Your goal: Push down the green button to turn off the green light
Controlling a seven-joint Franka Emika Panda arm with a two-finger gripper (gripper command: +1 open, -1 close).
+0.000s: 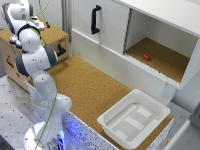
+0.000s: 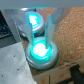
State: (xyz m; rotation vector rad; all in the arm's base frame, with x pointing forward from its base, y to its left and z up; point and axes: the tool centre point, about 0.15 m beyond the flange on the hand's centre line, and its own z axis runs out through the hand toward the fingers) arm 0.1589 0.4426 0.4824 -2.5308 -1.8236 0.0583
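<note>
In the wrist view the green button (image 2: 41, 50) glows bright green in a round silver housing (image 2: 31, 61) on a cork-topped box. My gripper (image 2: 40, 42) hangs right over it, with one finger (image 2: 29, 33) on each side of the button's top and a narrow gap between them, holding nothing. A second green glow (image 2: 34, 20) shows between the fingers further back. In the exterior view my gripper (image 1: 36, 23) is over the wooden box (image 1: 56, 38) at the exterior view's far left. The button itself is hidden there by the hand.
A white cabinet with a black handle (image 1: 95, 19) stands behind the cork tabletop (image 1: 90, 85). Its open compartment holds a small red object (image 1: 147, 57). A white tray (image 1: 134, 117) sits at the front right. A black handle (image 1: 61, 50) is on the box's side.
</note>
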